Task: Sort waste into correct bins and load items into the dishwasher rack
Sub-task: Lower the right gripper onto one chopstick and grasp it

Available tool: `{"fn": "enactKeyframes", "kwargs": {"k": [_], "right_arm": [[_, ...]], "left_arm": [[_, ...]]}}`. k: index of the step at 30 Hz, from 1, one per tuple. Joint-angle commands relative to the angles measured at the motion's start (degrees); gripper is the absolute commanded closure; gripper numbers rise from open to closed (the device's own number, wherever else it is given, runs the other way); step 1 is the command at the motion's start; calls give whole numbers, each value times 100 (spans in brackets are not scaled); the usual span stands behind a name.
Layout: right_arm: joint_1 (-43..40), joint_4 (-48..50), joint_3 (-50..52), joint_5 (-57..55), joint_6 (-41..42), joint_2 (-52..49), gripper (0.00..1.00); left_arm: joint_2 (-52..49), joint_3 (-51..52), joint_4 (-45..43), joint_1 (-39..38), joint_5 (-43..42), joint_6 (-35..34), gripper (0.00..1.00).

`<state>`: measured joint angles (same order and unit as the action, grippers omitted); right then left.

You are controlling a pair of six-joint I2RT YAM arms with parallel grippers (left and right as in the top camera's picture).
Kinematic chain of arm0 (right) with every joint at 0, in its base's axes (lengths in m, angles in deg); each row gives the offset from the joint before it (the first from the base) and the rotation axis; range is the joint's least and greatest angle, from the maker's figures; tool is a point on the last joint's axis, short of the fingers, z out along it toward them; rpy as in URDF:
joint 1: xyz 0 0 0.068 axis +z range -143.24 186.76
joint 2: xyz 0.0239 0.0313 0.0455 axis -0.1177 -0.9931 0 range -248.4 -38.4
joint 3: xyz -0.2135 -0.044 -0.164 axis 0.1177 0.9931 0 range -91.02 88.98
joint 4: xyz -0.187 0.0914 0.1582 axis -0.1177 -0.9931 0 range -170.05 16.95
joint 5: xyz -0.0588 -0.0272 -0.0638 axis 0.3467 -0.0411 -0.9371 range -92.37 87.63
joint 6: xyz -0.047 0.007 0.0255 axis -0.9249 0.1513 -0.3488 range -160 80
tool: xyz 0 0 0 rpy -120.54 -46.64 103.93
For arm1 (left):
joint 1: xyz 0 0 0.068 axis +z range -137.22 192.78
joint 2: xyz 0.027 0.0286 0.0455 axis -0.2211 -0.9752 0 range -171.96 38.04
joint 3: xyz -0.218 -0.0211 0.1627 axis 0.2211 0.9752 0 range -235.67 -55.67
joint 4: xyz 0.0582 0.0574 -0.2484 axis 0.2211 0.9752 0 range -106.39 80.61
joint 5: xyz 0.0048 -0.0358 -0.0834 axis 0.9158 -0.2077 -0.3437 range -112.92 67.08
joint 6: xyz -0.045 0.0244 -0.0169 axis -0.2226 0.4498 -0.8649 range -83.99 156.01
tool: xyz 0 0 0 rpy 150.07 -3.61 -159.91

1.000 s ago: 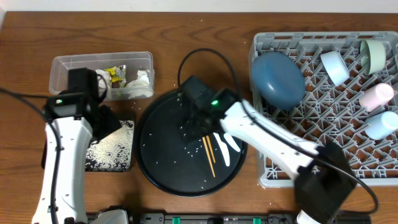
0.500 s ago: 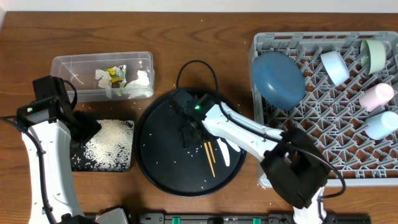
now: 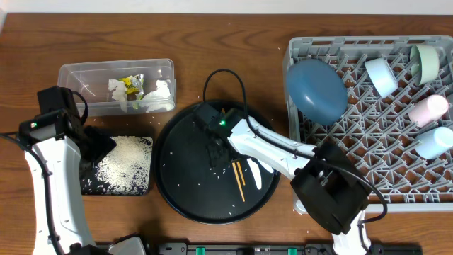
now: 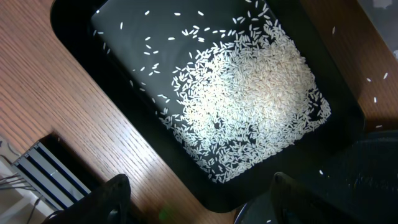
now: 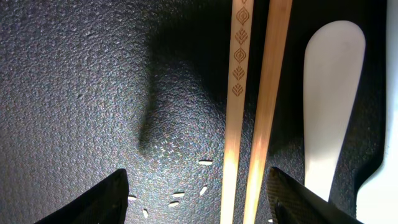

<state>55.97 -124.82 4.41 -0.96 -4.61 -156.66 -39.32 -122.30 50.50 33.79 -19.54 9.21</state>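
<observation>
The wooden chopsticks (image 3: 238, 178) and white plastic utensils (image 3: 257, 167) lie on the large round black tray (image 3: 180, 188). My right gripper (image 3: 216, 147) is open low over that tray. In the right wrist view the chopsticks (image 5: 237, 93) run between my open fingers, close to the right finger (image 5: 298, 198), with a white utensil (image 5: 329, 93) beside them and the gripper (image 5: 196, 200) empty. My left gripper (image 3: 95, 146) is open and empty over the black rectangular tray (image 3: 90, 185) holding rice (image 4: 255, 93). The clear tub (image 3: 85, 74) holds the wrapper (image 3: 129, 85) and tissue wads (image 3: 160, 95).
The grey dishwasher rack (image 3: 311, 198) at the right holds the blue plate (image 3: 316, 88), a light blue cup (image 3: 380, 75), a pale green bowl (image 3: 427, 61), a pink cup (image 3: 429, 110) and another pale cup (image 3: 433, 142). Loose rice grains (image 3: 212, 168) dot the round tray.
My left arm has swung left and down, off the tub's side, uncovering the rice tray. My right gripper has shifted slightly left and down over the round tray.
</observation>
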Motion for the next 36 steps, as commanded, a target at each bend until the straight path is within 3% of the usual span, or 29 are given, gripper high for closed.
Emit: {"fn": "enactKeyframes", "kwargs": {"k": [1, 36], "right_arm": [[144, -2, -4, -118, 79, -39, 33], [376, 105, -4, -107, 79, -361, 31]], "left_arm": [[-22, 20, 13, 35, 7, -31, 27], [-22, 20, 13, 35, 7, -31, 27]]}}
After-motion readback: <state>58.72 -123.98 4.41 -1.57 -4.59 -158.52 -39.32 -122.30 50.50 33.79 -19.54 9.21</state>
